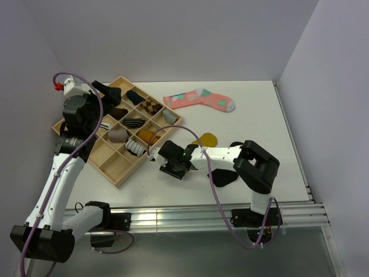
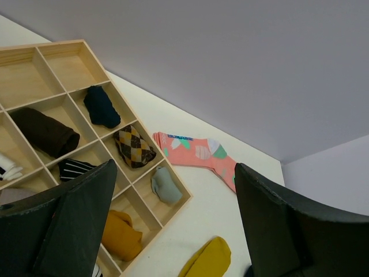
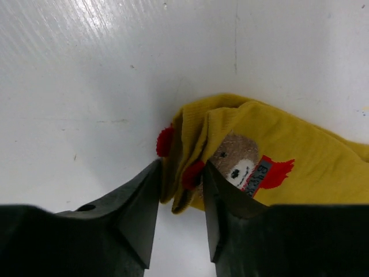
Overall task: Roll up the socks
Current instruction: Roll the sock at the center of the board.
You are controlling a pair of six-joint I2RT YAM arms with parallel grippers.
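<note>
While the right gripper [image 3: 180, 173] stands with its jaws narrow around a fold of the mustard sock [image 3: 300, 156], at the cuff end just beside the small bear motif, the step in hand looks to be taking hold of that end so the roll can begin. The sock lies flat on the white table [image 3: 86, 69], to the right of the wooden tray [image 1: 115, 166]. The black sock [image 1: 222, 178] lies apart from it, by the right arm and partly under it. Fabric fills the gap and touches both fingers, so I read this as a pinch, though the wrist view does not show whether both layers of the cuff are caught or only the outer fold. A good grip would take the full thickness of the cuff, not just its edge. The lift should then be slight, turning the cuff over toward the toe, since a high pull would likely drag the whole sock across the table. The left gripper [image 2: 173, 167] hangs spread wide above the tray, holding nothing and well apart from the sock. Pinning the toe end with it would probably keep the roll tight and straight.
</note>
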